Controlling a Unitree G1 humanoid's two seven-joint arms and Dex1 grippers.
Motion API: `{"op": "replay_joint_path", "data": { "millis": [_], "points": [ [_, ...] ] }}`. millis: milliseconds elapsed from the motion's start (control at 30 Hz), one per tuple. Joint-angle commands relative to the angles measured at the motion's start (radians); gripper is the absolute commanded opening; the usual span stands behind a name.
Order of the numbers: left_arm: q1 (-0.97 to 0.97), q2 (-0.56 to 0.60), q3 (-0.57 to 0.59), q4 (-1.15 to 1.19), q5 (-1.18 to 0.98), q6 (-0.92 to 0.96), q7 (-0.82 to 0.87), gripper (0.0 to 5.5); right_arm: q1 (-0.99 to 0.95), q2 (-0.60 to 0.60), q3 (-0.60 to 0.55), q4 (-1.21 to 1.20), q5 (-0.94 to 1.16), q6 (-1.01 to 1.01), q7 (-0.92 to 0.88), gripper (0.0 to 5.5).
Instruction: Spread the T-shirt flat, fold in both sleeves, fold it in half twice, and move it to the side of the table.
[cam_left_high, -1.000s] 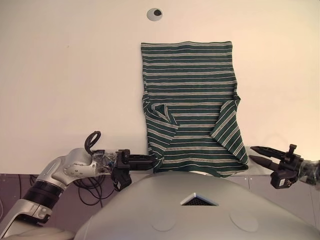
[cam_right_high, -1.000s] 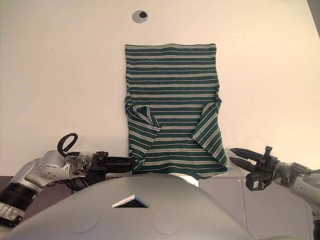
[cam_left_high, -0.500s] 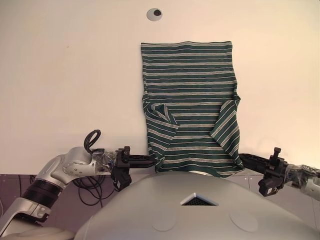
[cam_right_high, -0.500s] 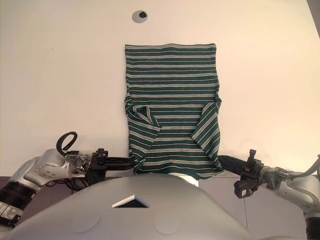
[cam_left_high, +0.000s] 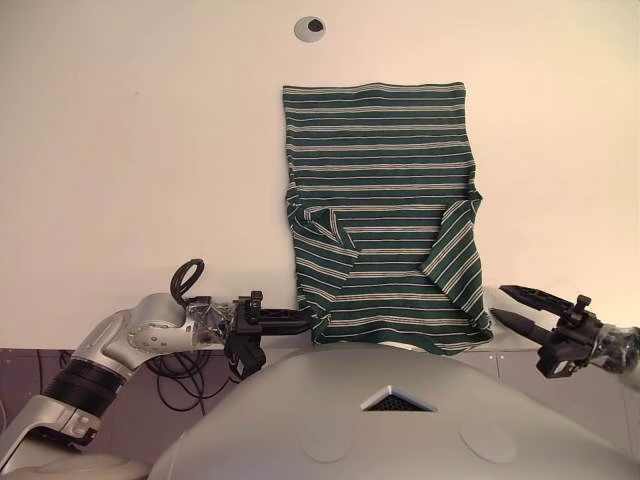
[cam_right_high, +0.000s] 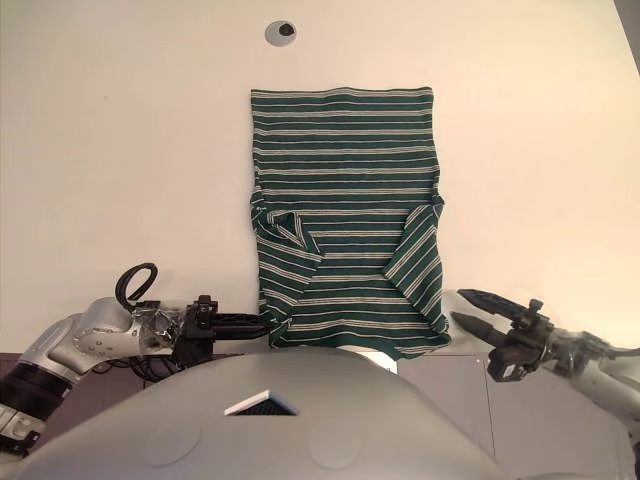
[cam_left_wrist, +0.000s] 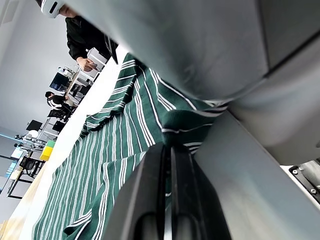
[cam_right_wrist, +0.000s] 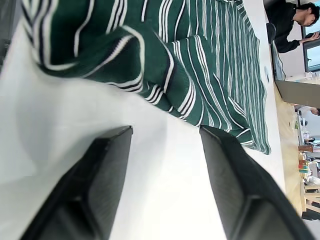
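Now the T-shirt (cam_left_high: 380, 200) lies sleeves-in, reaching the table's (cam_left_high: 120, 150) near edge. There the left gripper (cam_left_high: 312, 318) sits level, its wrist view showing fingers (cam_left_wrist: 145, 200) pressed together, seemingly pinching the corner. The right gripper (cam_left_high: 499, 302) gapes beside the opposite corner.

Lab: cluttered desks (cam_left_wrist: 70, 82), monitors (cam_left_wrist: 34, 124)

No text, label, number or sign can be read — the dark green, white-striped fabric T-shirt (cam_left_high: 380, 200) bears stripes alone, and the pale cream table top (cam_left_high: 140, 150) is plain.
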Motion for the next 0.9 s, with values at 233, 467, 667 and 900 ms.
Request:
{"op": "replay_joint_path", "data": {
  "millis": [233, 467, 667, 900],
  "points": [
    [0.009, 0.008, -0.031, 0.061, 0.100, 0.073, -0.028, 0.00, -0.031, 0.063, -0.119, -0.278, -0.332, -0.048, -0.056, 2.89],
    [0.007, 0.002, -0.036, 0.061, 0.111, 0.075, -0.022, 0.00, -0.010, 0.050, -0.132, -0.407, -0.465, 0.004, -0.078, 2.76],
    [0.010, -0.004, -0.040, 0.061, 0.119, 0.076, -0.015, 0.00, 0.014, 0.013, -0.117, -0.428, -0.489, 0.041, -0.093, 1.69],
    [0.008, -0.010, -0.047, 0.063, 0.129, 0.075, -0.006, 0.00, 0.048, 0.001, -0.077, -0.468, -0.495, 0.063, -0.086, 0.45]
  ]
}}
